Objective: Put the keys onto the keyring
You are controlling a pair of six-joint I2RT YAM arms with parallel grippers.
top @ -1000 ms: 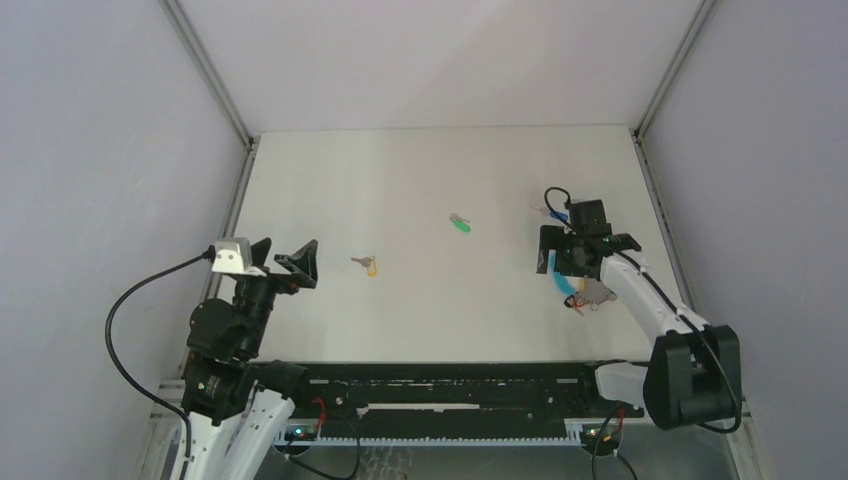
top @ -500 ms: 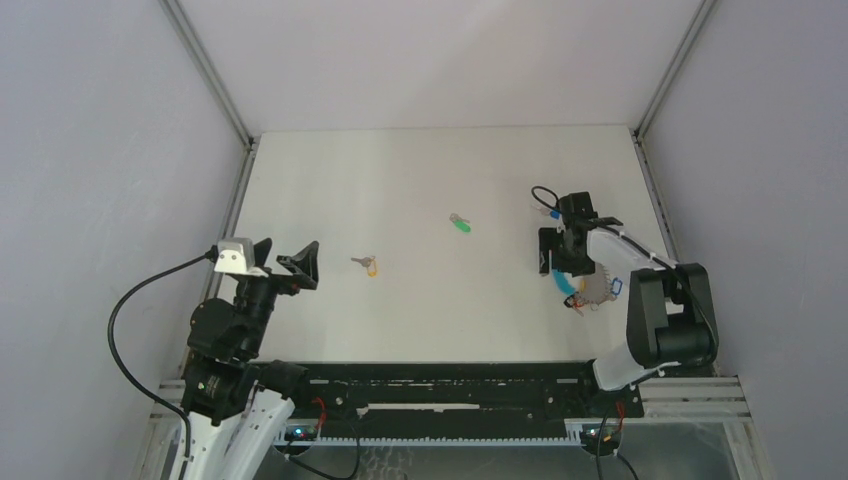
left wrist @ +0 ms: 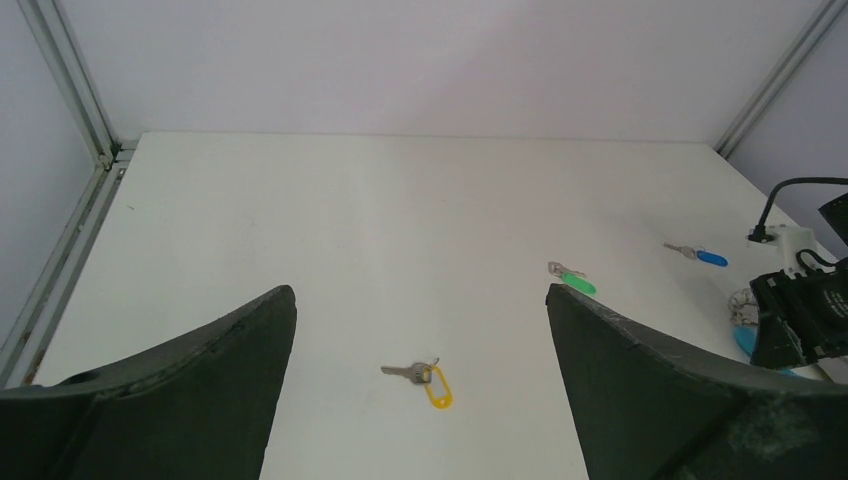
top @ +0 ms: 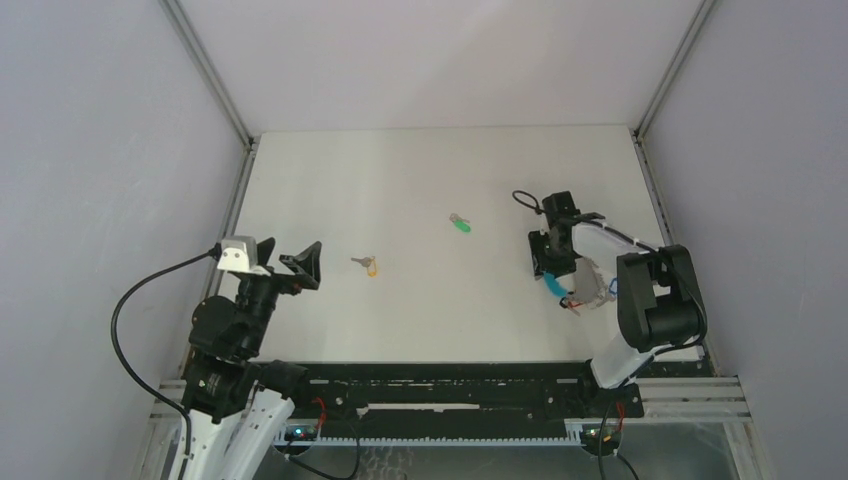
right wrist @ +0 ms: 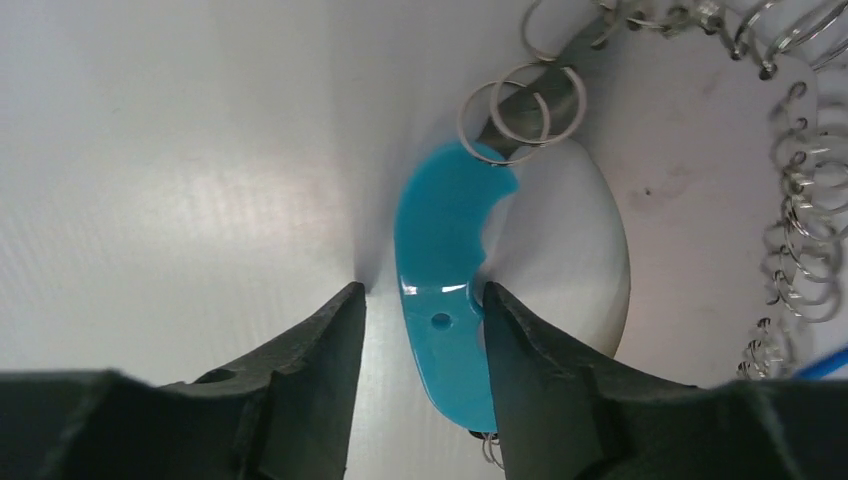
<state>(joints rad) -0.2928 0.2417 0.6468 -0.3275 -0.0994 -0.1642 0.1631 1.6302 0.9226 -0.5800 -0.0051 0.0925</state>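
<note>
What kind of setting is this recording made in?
Probably a lab robot cell: a white table boxed in by plain grey panels on aluminium posts, with the left arm and right arm on a rail at its near edge.

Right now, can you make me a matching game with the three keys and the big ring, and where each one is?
Things:
1. yellow key
2. green key
3. blue key
4. ring's turquoise handle

Places:
A. between the fingers of the right claw
B. near the middle of the table
C. closest to the open left claw
D. farthest right of the three keys

Pairs: 1-C, 2-B, 3-D, 4-A
</note>
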